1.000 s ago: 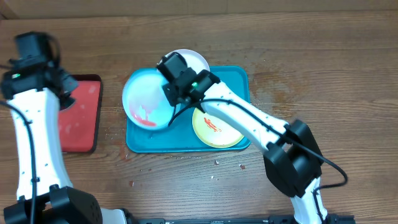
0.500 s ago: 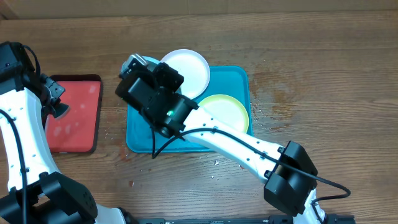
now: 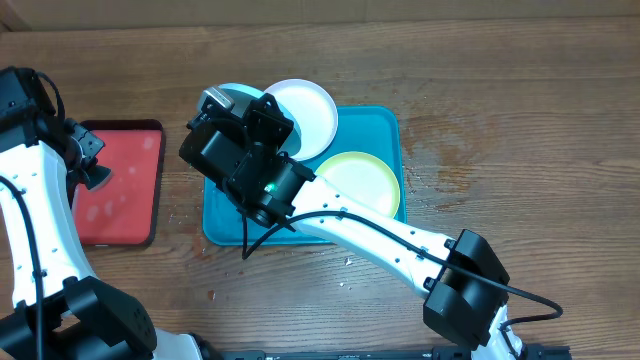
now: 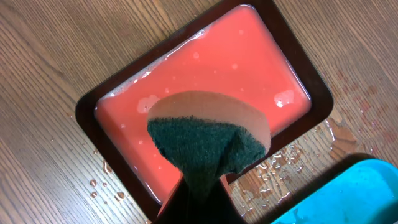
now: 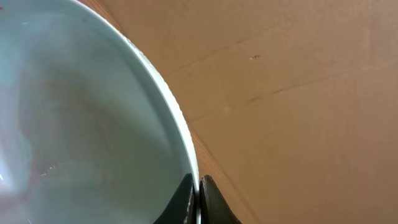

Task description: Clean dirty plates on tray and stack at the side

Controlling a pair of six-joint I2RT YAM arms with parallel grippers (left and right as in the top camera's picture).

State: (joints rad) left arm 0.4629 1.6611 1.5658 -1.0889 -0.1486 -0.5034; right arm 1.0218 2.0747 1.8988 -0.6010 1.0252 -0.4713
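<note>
The right jaws are pinched shut on the rim of the light blue plate, holding it lifted and tilted above the left end of the teal tray, which sits around the middle of the desk. Only a sliver of that plate shows overhead, past the right arm. Its wrist view hints at a faint reddish trace low on the plate, too blurred to be sure of. The left jaws are clamped on a sponge, green scouring face up, hanging over the pinkish liquid in the red tray near the desk's left edge, well apart from the lifted plate. Droplets lie on the desk beside that tray. The white plate rests at the teal tray's far edge, partly overhanging it. The yellow-green plate lies flat in the right half. No smear shows on their visible parts, though the arm hides some of each. No plate is stacked at the side, so the job looks early: one plate raised for scrubbing, sponge and plate not yet brought together, two more to handle, then the stacking.
</note>
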